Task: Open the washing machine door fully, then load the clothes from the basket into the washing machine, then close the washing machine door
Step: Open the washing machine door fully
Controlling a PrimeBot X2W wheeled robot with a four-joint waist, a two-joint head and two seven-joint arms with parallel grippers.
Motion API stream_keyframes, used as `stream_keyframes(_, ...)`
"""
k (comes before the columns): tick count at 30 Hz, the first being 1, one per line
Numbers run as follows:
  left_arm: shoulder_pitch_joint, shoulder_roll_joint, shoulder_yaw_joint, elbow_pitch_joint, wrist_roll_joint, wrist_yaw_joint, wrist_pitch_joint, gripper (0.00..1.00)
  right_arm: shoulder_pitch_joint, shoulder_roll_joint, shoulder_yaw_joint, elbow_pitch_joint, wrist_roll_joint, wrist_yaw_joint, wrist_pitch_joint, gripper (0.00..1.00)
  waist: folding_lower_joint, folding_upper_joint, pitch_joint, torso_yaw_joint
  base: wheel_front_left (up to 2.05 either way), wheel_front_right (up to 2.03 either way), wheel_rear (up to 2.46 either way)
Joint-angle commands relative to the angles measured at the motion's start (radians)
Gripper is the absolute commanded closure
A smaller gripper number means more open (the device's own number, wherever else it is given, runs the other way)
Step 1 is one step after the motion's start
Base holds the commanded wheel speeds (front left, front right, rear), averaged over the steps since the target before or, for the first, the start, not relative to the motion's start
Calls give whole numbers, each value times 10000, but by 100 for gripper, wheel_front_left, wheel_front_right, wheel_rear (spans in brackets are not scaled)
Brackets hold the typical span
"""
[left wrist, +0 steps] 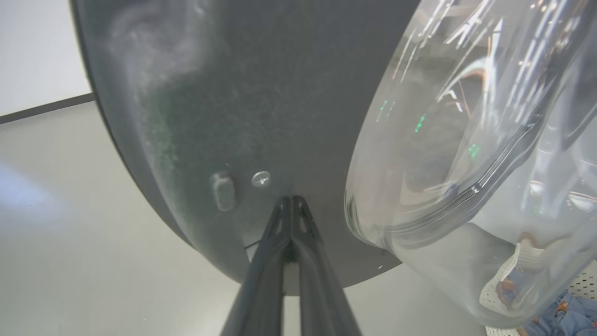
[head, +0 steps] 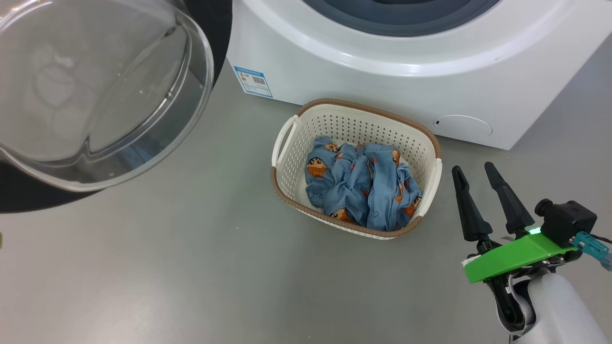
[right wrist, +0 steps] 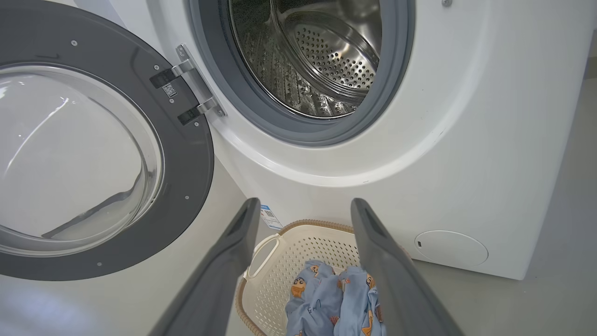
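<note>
The washing machine door [right wrist: 93,158] stands swung wide to the left, its glass bowl [head: 91,86] bulging toward me. The washing machine [head: 406,57] shows its steel drum [right wrist: 322,60] and grey gasket [right wrist: 280,126]. On the floor before it sits the basket [head: 356,122], holding the crumpled blue clothes [head: 361,184]. My right gripper [head: 475,172] is open, hovering just right of the basket; in the right wrist view its fingers [right wrist: 228,261] frame the basket [right wrist: 280,252] and clothes [right wrist: 336,298]. My left gripper [left wrist: 291,200] is shut, its tips against the door's dark inner rim [left wrist: 233,93].
A blue label sticker [head: 253,81] and a round filter cap [head: 461,126] mark the washer's lower front. The door hinge [right wrist: 186,91] joins door and body. Grey floor [head: 191,267] spreads around the basket. A pale wall with a dark skirting line [left wrist: 42,109] lies beyond the door.
</note>
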Motion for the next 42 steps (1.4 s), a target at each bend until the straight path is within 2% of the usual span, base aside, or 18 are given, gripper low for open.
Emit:
stream_keyframes(1,-582,844,309,66,114,-6,-144,100,-125,12,223,-221,-14,29,-118,0,0,0,34,14,0,0,0)
stream_keyframes(12,-1007,832,296,1092,2,40,-450,100,-185,101,298,-165,24,29,-118,0,0,0,77,-59,0,0,0)
stream_keyframes(21,-1081,786,150,1287,-25,-94,-711,100,-147,86,283,-131,42,29,-118,0,0,0,36,-16,0,0,0)
stream_keyframes(32,-918,769,-128,1047,-16,-285,-1030,100,-124,80,346,-65,76,29,-118,0,0,0,-171,-18,0,0,0)
stream_keyframes(42,-188,764,-304,213,-138,-392,-1284,100,150,69,414,51,149,29,-118,0,0,0,-580,-48,0,0,0)
